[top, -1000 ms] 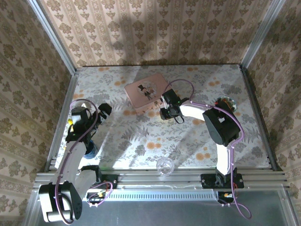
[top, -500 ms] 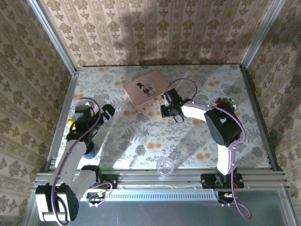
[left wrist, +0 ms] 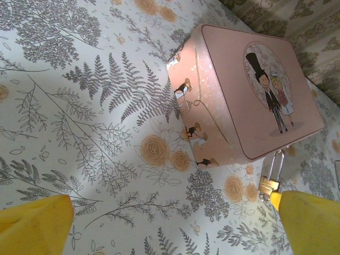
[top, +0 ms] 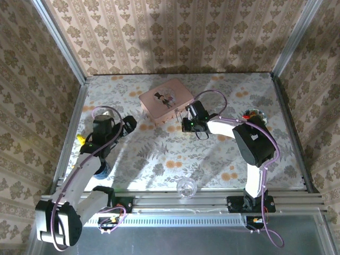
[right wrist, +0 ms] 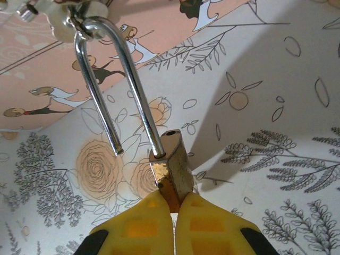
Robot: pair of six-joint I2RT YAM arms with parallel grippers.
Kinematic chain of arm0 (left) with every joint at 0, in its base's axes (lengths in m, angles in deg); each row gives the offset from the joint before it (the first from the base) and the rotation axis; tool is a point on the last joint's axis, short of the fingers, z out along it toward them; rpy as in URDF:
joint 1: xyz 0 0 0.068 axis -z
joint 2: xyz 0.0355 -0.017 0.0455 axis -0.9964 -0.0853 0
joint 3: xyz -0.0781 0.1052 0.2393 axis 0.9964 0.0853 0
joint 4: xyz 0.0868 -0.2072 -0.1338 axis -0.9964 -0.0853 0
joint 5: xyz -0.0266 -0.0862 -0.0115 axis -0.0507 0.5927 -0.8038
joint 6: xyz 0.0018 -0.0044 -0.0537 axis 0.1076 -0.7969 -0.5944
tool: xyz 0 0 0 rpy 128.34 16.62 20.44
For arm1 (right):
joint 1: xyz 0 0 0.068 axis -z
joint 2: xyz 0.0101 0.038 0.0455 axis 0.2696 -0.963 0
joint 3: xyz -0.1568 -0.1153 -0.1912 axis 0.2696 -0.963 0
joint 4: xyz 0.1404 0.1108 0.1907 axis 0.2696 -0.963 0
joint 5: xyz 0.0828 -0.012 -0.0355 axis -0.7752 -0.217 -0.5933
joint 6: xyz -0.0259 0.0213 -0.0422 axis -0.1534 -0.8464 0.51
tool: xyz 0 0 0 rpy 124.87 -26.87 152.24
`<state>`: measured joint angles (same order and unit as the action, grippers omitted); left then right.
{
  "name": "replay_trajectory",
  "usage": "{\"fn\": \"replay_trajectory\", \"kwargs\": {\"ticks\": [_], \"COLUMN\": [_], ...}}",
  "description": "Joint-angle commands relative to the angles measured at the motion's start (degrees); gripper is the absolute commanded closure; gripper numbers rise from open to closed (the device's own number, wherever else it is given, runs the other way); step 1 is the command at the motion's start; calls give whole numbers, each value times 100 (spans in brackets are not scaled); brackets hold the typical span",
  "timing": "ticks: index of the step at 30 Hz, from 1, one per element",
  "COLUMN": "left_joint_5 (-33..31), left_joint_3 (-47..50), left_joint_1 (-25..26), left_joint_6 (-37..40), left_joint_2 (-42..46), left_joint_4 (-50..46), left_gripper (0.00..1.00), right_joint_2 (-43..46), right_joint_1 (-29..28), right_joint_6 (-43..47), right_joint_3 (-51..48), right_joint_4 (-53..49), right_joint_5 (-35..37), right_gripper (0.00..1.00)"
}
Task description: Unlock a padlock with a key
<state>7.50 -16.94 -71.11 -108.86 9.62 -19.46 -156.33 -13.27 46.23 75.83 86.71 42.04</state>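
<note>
The padlock [right wrist: 172,170] is a small brass body with a silvery shackle [right wrist: 114,79]. The shackle hooks through the metal loop on the front of the pink picture-lidded box [top: 166,99]. One shackle leg hangs free of the body, beside its hole. My right gripper [right wrist: 172,204] is shut on the padlock's lower end, at the box's front right [top: 187,123]. My left gripper [top: 127,125] is open, with nothing between its yellow fingers [left wrist: 32,223]. It faces the box [left wrist: 249,90] and the padlock [left wrist: 268,183] from the left. The key is out of view.
A clear glass ball [top: 186,187] rests near the front rail. A glittering round object [top: 255,115] sits at the right. A blue item [top: 102,170] lies under the left arm. Patterned walls close in the table on three sides.
My right gripper has closed onto the padlock body. The left gripper has moved right, closer to the box. The box has shifted slightly toward the back.
</note>
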Motion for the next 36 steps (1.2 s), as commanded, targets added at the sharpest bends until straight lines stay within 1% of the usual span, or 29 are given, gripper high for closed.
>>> {"fn": "replay_trajectory", "kwargs": {"ticks": [1,7,10,14,17,18,20,26,30,34,35,36], "left_joint_5": [-284,-378,-470,-691,-920,-983,-1069,-1162,-1224,-1263,-1256,-1246], "left_joint_3": [-266,-358,-519,-806,-1028,-1110,-1252,-1692,-1811,-1864,-1876,-1873], "left_joint_1": [208,470,679,1011,1184,1377,1481,1596,1623,1624,1624,1624], "left_joint_6": [203,237,399,690,926,985,1084,1256,1324,1341,1325,1325], "left_joint_2": [-114,-428,-657,-1109,-1516,-1687,-1995,-2836,-3137,-3326,-3361,-3389], "left_joint_4": [190,418,440,361,327,306,297,168,134,95,95,92], "left_gripper": [0,0,0,0,0,0,0,0,0,0,0,0], "right_joint_2": [204,425,556,669,721,727,732,805,831,818,810,789], "right_joint_1": [-25,-27,-27,-27,-19,-19,-10,126,266,289,293,297], "right_joint_6": [-317,-326,-367,-598,-816,-889,-999,-1303,-1407,-1259,-1225,-1206], "right_joint_3": [-330,-518,-598,-695,-827,-868,-951,-1215,-1414,-1443,-1451,-1443], "right_joint_4": [-321,-274,-285,-250,-82,-5,136,639,1085,898,894,903], "right_joint_5": [-304,-445,-454,-543,-700,-762,-914,-1566,-2101,-1956,-1920,-1898], "right_gripper": [100,100,100,100,100,100,100,100,100,100,99,96]}}
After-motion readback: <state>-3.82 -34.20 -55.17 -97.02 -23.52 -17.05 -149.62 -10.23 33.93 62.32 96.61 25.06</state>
